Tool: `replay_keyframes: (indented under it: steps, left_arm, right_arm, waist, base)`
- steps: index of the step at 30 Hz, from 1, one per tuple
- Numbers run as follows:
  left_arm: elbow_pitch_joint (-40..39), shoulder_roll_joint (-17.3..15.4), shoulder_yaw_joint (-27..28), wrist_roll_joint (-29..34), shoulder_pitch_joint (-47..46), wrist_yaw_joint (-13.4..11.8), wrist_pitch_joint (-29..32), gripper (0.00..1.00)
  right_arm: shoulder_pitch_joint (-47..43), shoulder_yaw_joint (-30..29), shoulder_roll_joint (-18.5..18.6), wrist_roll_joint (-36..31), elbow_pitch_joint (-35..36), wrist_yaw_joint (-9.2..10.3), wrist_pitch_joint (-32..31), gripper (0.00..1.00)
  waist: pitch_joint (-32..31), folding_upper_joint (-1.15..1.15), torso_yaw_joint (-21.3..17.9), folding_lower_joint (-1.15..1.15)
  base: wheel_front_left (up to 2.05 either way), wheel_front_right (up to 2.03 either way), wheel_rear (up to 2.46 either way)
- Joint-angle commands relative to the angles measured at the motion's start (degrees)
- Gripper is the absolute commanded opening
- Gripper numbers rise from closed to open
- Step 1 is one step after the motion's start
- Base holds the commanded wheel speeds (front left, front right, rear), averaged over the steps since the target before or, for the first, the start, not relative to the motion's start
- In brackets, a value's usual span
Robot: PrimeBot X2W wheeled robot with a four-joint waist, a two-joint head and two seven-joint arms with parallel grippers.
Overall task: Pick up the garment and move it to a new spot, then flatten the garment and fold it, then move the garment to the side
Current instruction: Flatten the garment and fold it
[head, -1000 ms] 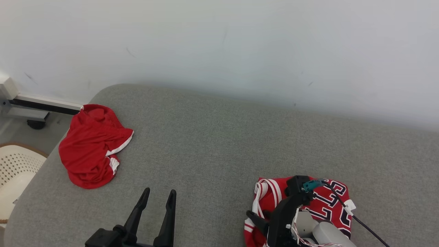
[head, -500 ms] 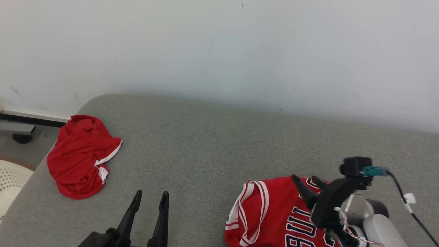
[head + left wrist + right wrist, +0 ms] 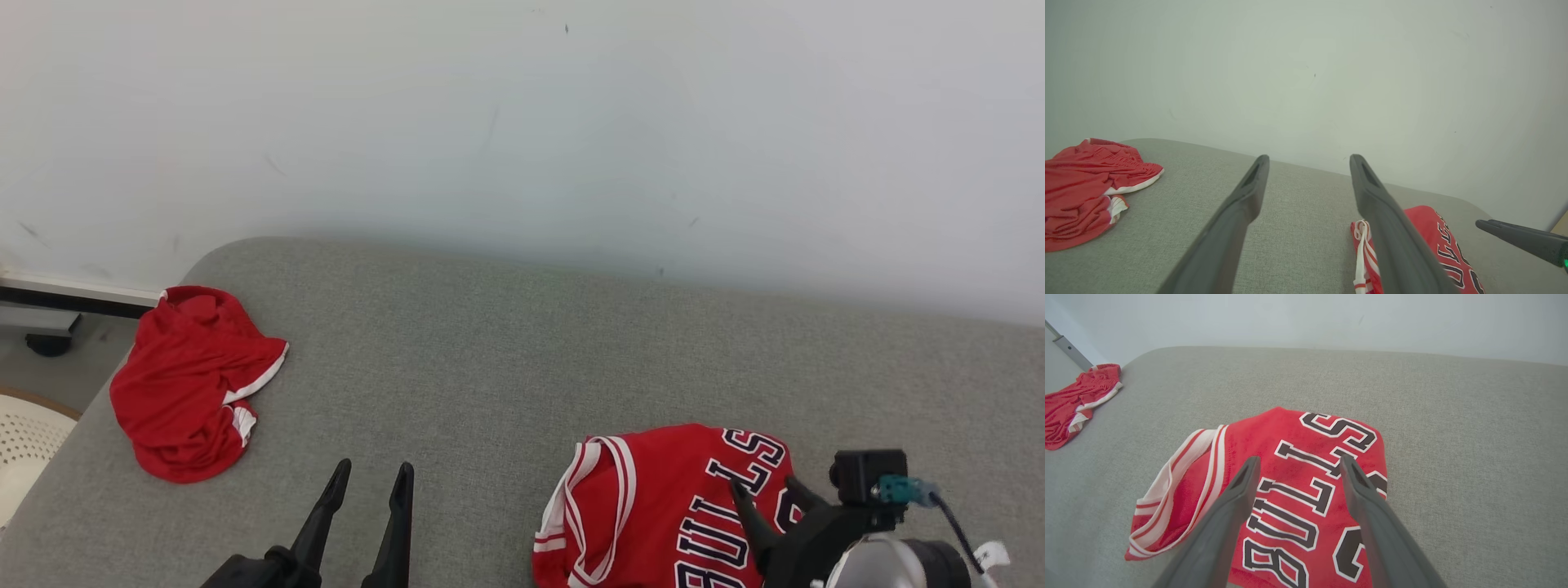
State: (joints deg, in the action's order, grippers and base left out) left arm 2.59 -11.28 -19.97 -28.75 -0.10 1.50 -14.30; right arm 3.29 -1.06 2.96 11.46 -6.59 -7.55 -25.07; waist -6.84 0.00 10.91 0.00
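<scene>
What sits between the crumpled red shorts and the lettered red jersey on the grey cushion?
Bare grey cushion, plain in the head view. The open left claw juts in from the near edge, between shorts and jersey.

A crumpled pair of red shorts (image 3: 192, 384) with white trim is lying at the left of the frame, near the rounded far-left corner of the grey fabric-covered table (image 3: 490, 343); a plain white wall (image 3: 522, 122), lightly scuffed, is rising behind the table across the upper half; a white perforated basket (image 3: 24, 441) is peeking in at the lower left edge, just beside the table; above it, a pale rail (image 3: 33, 318) with a dark wheel (image 3: 47, 345) is sitting at the wall's foot over grey floor (image 3: 77, 371).
</scene>
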Motion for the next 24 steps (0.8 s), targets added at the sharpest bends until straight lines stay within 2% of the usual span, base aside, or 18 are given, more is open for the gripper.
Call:
replay_keyframes:
  steps: [1,7,12,19,24]
  left_arm:
    - [0.0,-0.1,0.0,-0.5,-0.2,0.0,-0.2,1.00]
    - [0.0,-0.5,0.1,-0.7,0.5,-0.1,-0.3,1.00]
    - [-0.3,-0.7,0.0,-0.9,0.8,-0.2,-0.3,1.00]
    - [-0.7,-0.8,-0.4,-0.8,0.9,-0.4,-0.2,1.00]
    - [-0.8,-0.9,-0.4,-1.1,0.6,-0.5,-0.3,1.00]
  right_arm:
    - [-1.0,0.2,-0.1,-0.2,-0.3,0.09,0.6,1.00]
    - [-4.5,4.8,-0.1,-0.5,-4.7,0.09,4.0,1.00]
    - [-4.0,8.2,0.0,-4.6,-8.0,0.09,5.8,1.00]
    - [-5.1,6.2,0.0,-13.0,-10.2,0.09,5.2,1.00]
    - [-7.5,4.7,-0.1,-16.0,-9.1,0.09,4.4,1.00]
  waist:
    - [-0.2,0.00,0.3,0.00]
    - [-0.5,0.00,0.8,0.00]
    - [-0.6,0.00,1.1,0.00]
    - [-0.2,0.00,1.7,0.00]
    - [0.2,0.00,2.1,0.00]
  base:
    - [0.00,0.00,0.00]
    - [0.00,0.00,0.00]
    - [0.00,0.00,0.00]
    - [0.00,0.00,0.00]
    - [0.00,0.00,0.00]
